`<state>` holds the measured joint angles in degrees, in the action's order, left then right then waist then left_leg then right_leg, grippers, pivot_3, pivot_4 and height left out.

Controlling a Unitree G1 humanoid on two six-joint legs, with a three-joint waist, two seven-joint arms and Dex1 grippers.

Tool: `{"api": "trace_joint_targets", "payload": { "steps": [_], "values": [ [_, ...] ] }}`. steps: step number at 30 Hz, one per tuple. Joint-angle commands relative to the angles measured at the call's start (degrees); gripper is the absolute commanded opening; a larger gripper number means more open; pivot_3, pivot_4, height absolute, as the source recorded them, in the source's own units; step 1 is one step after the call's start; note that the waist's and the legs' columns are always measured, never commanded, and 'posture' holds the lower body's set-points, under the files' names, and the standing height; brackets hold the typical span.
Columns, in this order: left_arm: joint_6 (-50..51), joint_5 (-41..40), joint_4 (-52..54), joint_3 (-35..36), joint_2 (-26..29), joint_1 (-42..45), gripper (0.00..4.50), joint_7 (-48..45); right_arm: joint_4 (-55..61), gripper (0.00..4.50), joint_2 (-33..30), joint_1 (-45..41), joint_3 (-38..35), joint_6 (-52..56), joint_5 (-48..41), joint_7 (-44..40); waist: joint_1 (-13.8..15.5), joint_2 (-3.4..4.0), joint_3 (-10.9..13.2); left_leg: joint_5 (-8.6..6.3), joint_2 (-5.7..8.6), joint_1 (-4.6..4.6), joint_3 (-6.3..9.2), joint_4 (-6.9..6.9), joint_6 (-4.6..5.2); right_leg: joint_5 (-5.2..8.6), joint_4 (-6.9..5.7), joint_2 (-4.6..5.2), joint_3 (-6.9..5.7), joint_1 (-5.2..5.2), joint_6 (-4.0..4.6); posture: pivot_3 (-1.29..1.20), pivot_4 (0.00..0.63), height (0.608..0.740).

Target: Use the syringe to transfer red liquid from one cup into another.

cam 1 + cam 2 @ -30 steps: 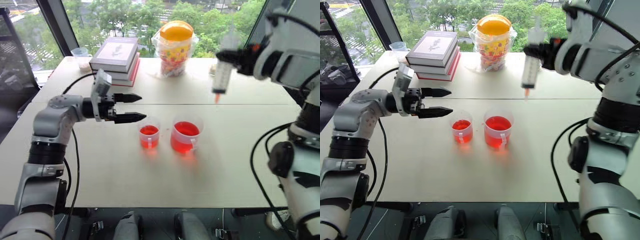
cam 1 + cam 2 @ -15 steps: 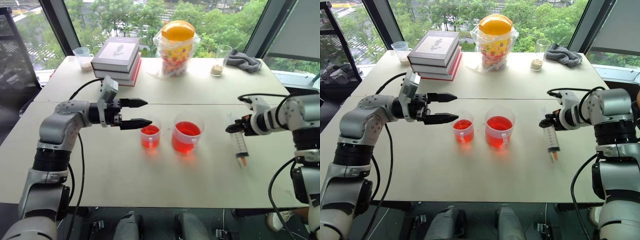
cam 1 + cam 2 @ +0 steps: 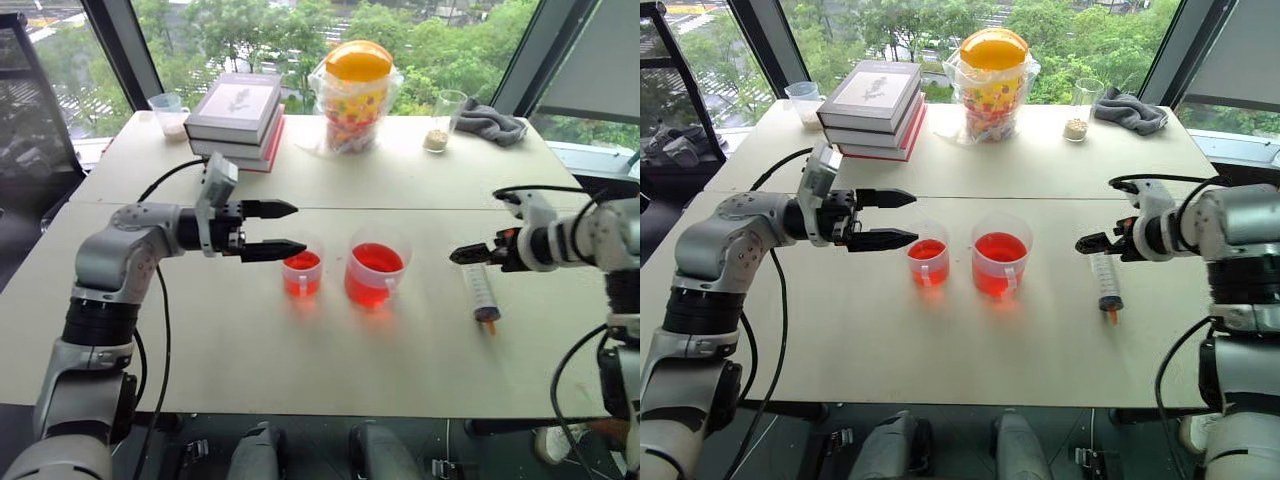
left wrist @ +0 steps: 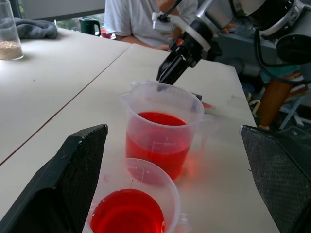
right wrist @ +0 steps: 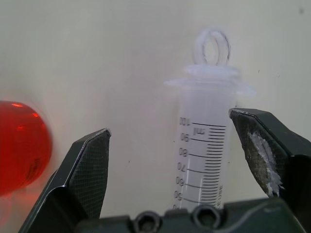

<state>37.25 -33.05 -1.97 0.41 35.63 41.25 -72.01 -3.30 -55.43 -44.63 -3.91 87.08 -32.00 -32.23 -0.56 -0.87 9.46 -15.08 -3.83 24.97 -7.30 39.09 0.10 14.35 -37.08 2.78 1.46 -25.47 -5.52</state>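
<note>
Two grippers worked above the pale table [image 3: 250, 350], and both had their fingers spread with nothing pinched. The right gripper [image 3: 470, 254] hovered low at the right side of the table, its black fingers apart; in the right wrist view the syringe [image 5: 206, 141] lay between those fingers but apart from both, free on the tabletop. From the head views the syringe [image 3: 482, 292] rested flat just beside and under the right gripper, its orange-red tip toward the near edge and its ringed plunger end toward the far edge.

The left gripper [image 3: 275, 229] pointed level toward the right, fingers wide, just beside the smaller cup [image 3: 300, 271]. In the left wrist view that smaller cup [image 4: 130, 206] sat between the two open fingers, close to the camera, with the larger handled cup [image 4: 163, 131] standing just behind it. Both cups held red liquid [image 3: 375, 262] and stood side by side near the table's middle, the larger one on the right and well apart from the syringe.

Farther back stood a stack of books [image 3: 234, 118], a bagged jar with a yellow lid [image 3: 352, 95], a tall glass with beige grains [image 3: 439, 120], a grey cloth [image 3: 490, 122] and a small clear cup [image 3: 168, 113] at the far left corner. A person in a white shirt [image 4: 146, 19] sat beyond the table in the left wrist view.
</note>
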Motion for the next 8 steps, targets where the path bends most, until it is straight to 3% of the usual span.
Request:
{"api": "trace_joint_targets", "payload": {
  "steps": [1, 5, 8],
  "values": [
    [0.45, -0.83, 2.31, 0.38, 1.19, 0.45, 4.5, -0.09, 17.36, 4.45, -3.79, 6.04, -9.91, -1.58, -4.76, -3.69, -0.05, 0.0, 0.0, 0.0, 0.0, 0.01, 0.01, -0.01, 0.0, 0.0, 0.02, 0.0, 0.0, 0.01, 0.0, 0.0, 0.15, 0.74],
    [1.05, -0.78, 2.8, 0.15, 2.27, 0.31, 4.5, -0.14, 32.47, 4.45, -2.27, 12.82, -22.58, -1.41, -11.16, -6.8, -0.33, 0.0, 0.0, 0.0, 0.0, -0.03, 0.03, 0.01, 0.01, 0.0, -0.03, -0.02, 0.01, 0.01, -0.01, 0.0, 0.15, 0.74],
    [0.17, 0.42, 1.61, -1.18, 2.22, -0.08, 4.5, -0.71, 39.13, 4.45, 2.09, 17.37, -27.7, -3.12, -14.43, -6.52, -0.27, -0.02, -0.01, 0.0, -0.02, -0.15, 0.13, 0.01, 0.0, 0.01, -0.03, -0.07, -0.02, 0.15, 0.0, 0.0, 0.15, 0.74]
  ]
}}
